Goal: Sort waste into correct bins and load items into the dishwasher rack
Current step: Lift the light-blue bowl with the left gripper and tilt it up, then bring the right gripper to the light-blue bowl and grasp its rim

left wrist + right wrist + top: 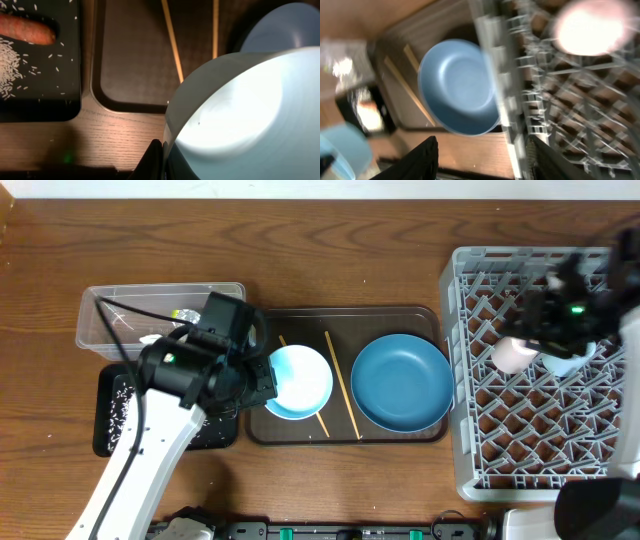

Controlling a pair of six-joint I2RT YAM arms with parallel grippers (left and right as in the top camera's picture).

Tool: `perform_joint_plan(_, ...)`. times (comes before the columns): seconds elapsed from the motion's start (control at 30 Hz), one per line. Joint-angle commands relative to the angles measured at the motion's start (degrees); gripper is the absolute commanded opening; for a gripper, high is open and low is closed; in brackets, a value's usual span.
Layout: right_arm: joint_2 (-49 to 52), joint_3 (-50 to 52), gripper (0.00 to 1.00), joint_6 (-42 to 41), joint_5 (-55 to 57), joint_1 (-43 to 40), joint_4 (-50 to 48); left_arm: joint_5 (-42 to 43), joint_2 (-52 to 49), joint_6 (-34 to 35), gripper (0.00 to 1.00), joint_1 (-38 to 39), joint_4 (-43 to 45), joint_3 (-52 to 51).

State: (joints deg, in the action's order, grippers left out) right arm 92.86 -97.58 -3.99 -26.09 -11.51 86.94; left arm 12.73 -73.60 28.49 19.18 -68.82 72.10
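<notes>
The left gripper has its fingers pressed together on the rim of the pale blue bowl, pinching it at the side nearest the arm. In the left wrist view the bowl fills the lower right, tilted, with its rim above the edge of the brown serving tray. One thin wooden chopstick lies on that tray between the bowl and the large round blue plate; a second chopstick runs under the bowl. Left of the tray sits the shallow black tray, holding loose white rice grains and the orange sausage-like piece. Behind it stands the clear plastic tub.

The right gripper has its fingers spread apart with nothing between them; the right wrist view is blurred. It hangs over the far part of the grey dishwasher rack. The small pink cup lies inside the rack, just beside the gripper, and the small light blue cup sits next to it, partly hidden by the gripper.
</notes>
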Motion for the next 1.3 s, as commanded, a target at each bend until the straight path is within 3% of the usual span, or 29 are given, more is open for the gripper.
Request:
perform_joint_plan(0.0, -1.9, -0.92, 0.48, 3.45, -1.88, 8.26, -1.05, 0.17, -2.08, -0.33, 0.06, -0.09, -0.33, 0.74)
perform_joint_plan(0.07, -1.88, -0.92, 0.42, 3.43, -1.84, 13.84, -3.13, 0.37, -2.91, -0.35, 0.06, -0.07, -0.55, 0.74)
perform_joint_plan(0.23, -1.88, -0.92, 0.4, 0.55, -0.55, 26.93, -9.64, 0.35, -3.23, -0.37, 0.06, -0.09, -0.66, 0.74)
perform_joint_plan(0.43, -1.73, -0.85, 0.4, -9.79, 15.15, 40.37, -15.82, 0.35, -3.23, -1.64, 0.06, -0.09, -2.27, 0.74)
perform_joint_plan(0.57, -0.94, -0.72, 0.4, -11.82, 18.58, 46.86, -17.49, 0.37, -3.23, -1.88, 0.06, -0.09, -2.32, 0.74)
perform_joint_plan(0.9, 2.12, 0.79, 0.41, -14.69, 23.3, 55.93, -20.15, 1.86, -3.23, -1.88, 0.06, -0.09, -1.86, 0.74)
perform_joint_plan(1.27, 9.62, 0.81, 0.41, -14.64, 23.3, 59.32, -20.13, 4.79, -3.23, -4.48, 0.06, -0.09, -1.88, 0.74)
